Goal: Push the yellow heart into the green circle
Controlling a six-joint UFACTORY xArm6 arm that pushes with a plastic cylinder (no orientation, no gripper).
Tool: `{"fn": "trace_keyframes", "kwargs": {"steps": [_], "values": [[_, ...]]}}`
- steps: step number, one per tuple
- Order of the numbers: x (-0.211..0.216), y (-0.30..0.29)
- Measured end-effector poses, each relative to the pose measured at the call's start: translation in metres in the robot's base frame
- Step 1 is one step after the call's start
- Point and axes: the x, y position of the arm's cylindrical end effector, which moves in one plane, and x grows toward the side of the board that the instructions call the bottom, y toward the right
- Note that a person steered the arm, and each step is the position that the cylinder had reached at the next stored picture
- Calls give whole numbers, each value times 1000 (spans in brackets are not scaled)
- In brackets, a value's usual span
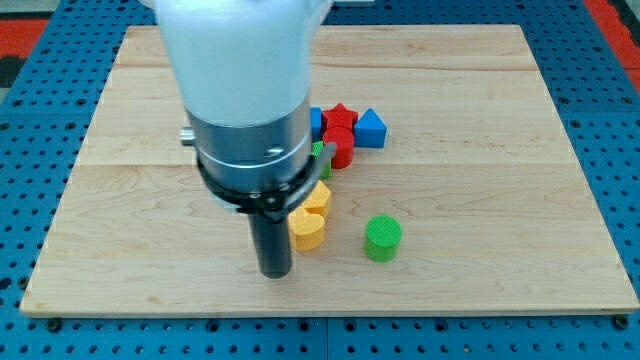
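Two yellow blocks lie close together near the board's middle. One (307,230) is lower; the other (319,197) sits just above it, partly hidden by the arm. The lower of them is the heart. The green circle (382,238) stands to the right of the lower yellow block with a small gap between them. My tip (274,273) rests on the board just left of the lower yellow block, at or very near its left side.
Above the yellow blocks is a cluster: a red star (339,119), a red circle (339,145), a blue triangle (371,128), a blue block (315,122) and a green block (321,157) partly hidden by the arm. The wooden board (500,150) lies on a blue pegboard.
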Motion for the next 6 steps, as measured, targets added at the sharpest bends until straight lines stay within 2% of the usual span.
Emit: {"fn": "trace_keyframes", "kwargs": {"steps": [2, 3, 6], "values": [[-9, -10], [-41, 14], [-35, 82]]}}
